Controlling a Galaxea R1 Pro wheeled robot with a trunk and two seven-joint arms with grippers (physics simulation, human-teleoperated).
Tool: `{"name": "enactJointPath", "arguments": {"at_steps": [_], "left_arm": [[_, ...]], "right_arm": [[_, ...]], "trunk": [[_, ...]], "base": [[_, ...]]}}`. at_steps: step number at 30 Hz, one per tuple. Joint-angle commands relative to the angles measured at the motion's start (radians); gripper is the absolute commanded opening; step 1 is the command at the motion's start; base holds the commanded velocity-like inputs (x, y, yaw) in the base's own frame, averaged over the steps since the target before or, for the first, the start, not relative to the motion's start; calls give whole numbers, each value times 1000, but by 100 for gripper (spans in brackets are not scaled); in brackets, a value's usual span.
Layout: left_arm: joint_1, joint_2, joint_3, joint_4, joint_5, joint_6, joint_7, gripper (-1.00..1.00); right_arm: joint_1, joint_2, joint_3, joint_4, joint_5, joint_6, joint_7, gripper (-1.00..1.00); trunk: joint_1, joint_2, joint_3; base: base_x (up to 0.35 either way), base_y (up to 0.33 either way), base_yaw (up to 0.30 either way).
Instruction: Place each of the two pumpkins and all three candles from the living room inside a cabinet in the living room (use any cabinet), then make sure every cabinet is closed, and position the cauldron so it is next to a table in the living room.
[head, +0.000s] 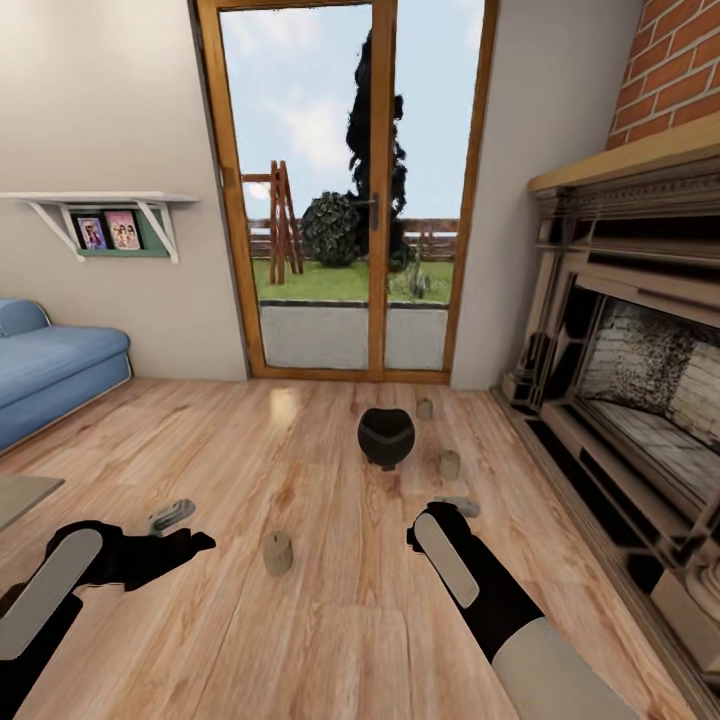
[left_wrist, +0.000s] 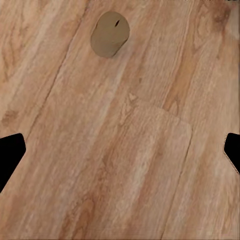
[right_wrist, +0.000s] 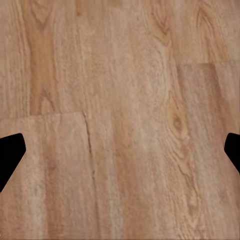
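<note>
Three candles stand on the wood floor (head: 300, 640) here, all upright: the nearest candle (head: 277, 552) sits between the two arms, in front of the robot; a second candle (head: 449, 464) stands further off to the right, just beside the cauldron, and the far candle (head: 424, 408) stands beyond it, toward the glass door. The cauldron (head: 386, 437) sits upright on the floor in the middle of the room, round and black, mouth up, close to those two farther candles but not touching either. Now the left gripper (head: 172, 515) hangs low over the boards left of the nearest candle, and the left wrist view catches that same candle (left_wrist: 110, 34) from above, wick slot showing, well ahead of the two dark fingertips (left_wrist: 11, 155) that sit wide apart at the frame's edges with only floor between them, so the jaws are spread and hold nothing. Over to the right gripper (head: 458, 506), hovering near the floor just in front of the second candle; its wrist view gives bare planks between fingertips (right_wrist: 11, 156) set just as wide, empty. Further out, a blue sofa (head: 50, 365) sits at the left wall under a white shelf (head: 100, 200) with framed pictures, a wood-framed glass door (head: 345, 190) looks onto a garden straight ahead, and a fireplace (head: 640, 370) with a brick chimney fills the right side.
</note>
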Motion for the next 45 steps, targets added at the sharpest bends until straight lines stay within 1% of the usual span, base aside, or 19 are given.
{"name": "enactJointPath", "arguments": {"at_steps": [1,7,11,15,19,22,24,26,27,28,29,30,31,32,33,36,41,44,45], "left_arm": [[-1,-1,-1,0,9,0,10,100],[-1,-4,-1,2,7,2,8,100],[-1,0,-1,6,8,2,8,100],[-2,-1,-1,50,9,3,8,100],[-4,-9,-4,102,12,4,6,100],[-4,-18,-18,123,12,4,5,100],[-4,-32,-24,141,10,3,5,100],[-4,-56,-31,149,7,2,5,100],[-4,-72,-43,155,-9,2,5,100],[-4,-82,-62,158,-38,2,5,100],[-4,-86,-78,161,-56,0,4,100],[-4,-92,-104,181,-79,-6,3,100],[-4,-99,-122,200,-89,-9,3,100],[-4,-115,-139,217,-98,-12,2,100],[-4,-123,-146,222,-102,-13,2,100],[-4,-139,-155,231,-107,-15,2,100],[-4,-144,-159,234,-108,-16,2,100],[-4,-161,-162,236,-111,-18,2,100],[-4,-166,-163,238,-118,-20,2,100]], "right_arm": [[-1,0,2,-1,-9,3,-10,100],[-1,-1,1,-12,-12,4,-10,100],[-1,0,2,-19,-13,2,-8,100],[-1,-1,3,-51,-14,-1,-7,100],[-1,-1,5,-64,-14,0,-7,100],[-1,-1,6,-104,-14,3,-9,100],[-1,-1,7,-135,-14,3,-9,100],[-1,-1,10,-165,-14,3,-9,100],[-1,-2,11,-192,-14,3,-9,100],[-1,-3,11,-223,-14,3,-9,100],[0,-4,11,-248,-14,4,-9,100],[3,-6,11,-298,-14,5,-10,100],[5,-8,12,-336,-14,8,-10,100],[6,-10,11,-391,-16,20,-10,100],[6,-11,11,-420,-19,36,-10,100],[7,-12,11,-463,-28,73,-9,100],[7,-7,11,-475,-32,82,-7,100],[7,-6,11,-476,-32,82,-6,100],[7,-6,12,-476,-32,82,-6,100]], "trunk": [[0,0,-1],[0,0,-1],[0,0,-1],[0,0,-1],[0,0,-1],[0,0,-1],[0,0,-1],[0,0,-1],[0,0,-1],[0,0,-1],[0,0,-1],[0,0,-1],[0,0,-1],[0,0,-1],[0,0,-1],[0,0,-1],[0,0,-1],[0,0,-1],[0,0,-1]], "base": [[330,0,0],[336,0,0],[339,23,0],[331,98,0],[328,66,0],[328,14,0],[330,4,0],[315,1,0],[263,1,0],[202,0,0],[173,0,0],[117,0,0],[75,0,0],[38,0,0],[25,0,0],[10,0,0],[2,0,0],[0,0,0],[0,0,0]]}}
